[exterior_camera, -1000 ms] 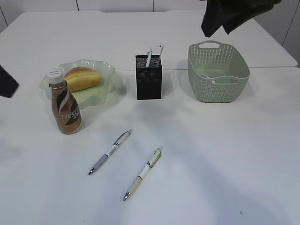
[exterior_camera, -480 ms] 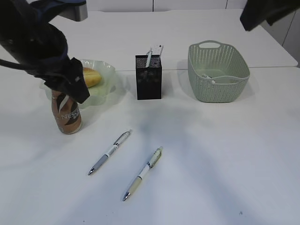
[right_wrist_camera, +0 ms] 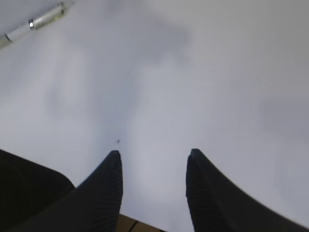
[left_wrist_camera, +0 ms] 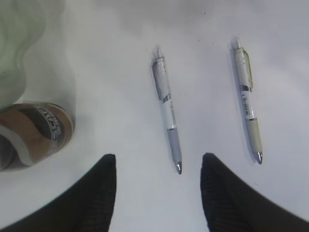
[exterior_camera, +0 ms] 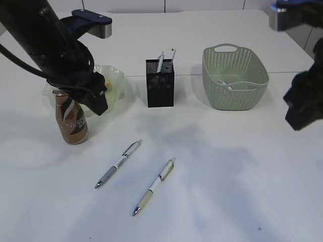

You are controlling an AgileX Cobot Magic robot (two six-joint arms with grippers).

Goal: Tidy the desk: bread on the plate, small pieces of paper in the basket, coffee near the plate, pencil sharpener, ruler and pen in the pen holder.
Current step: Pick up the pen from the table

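Two pens lie on the white table: a grey-grip pen (exterior_camera: 117, 164) and a cream pen (exterior_camera: 154, 186). Both show in the left wrist view, the grey one (left_wrist_camera: 166, 108) and the cream one (left_wrist_camera: 247, 101). My left gripper (left_wrist_camera: 157, 162) is open and empty above the grey pen's tip; in the exterior view it (exterior_camera: 98, 103) hangs beside the coffee bottle (exterior_camera: 70, 121). The arm hides most of the bread on the green plate (exterior_camera: 115, 80). The black pen holder (exterior_camera: 160, 83) holds a pen and a white item. My right gripper (right_wrist_camera: 153, 157) is open and empty over bare table.
The green basket (exterior_camera: 234, 78) at the back right holds small white pieces. The right arm (exterior_camera: 303, 106) hangs at the right edge beside it. The coffee bottle (left_wrist_camera: 34, 130) and plate rim (left_wrist_camera: 19, 43) sit at the left of the left wrist view.
The left arm has swung in from the left and come down over the plate and bottle. The right arm has dropped from the top right to beside the basket.
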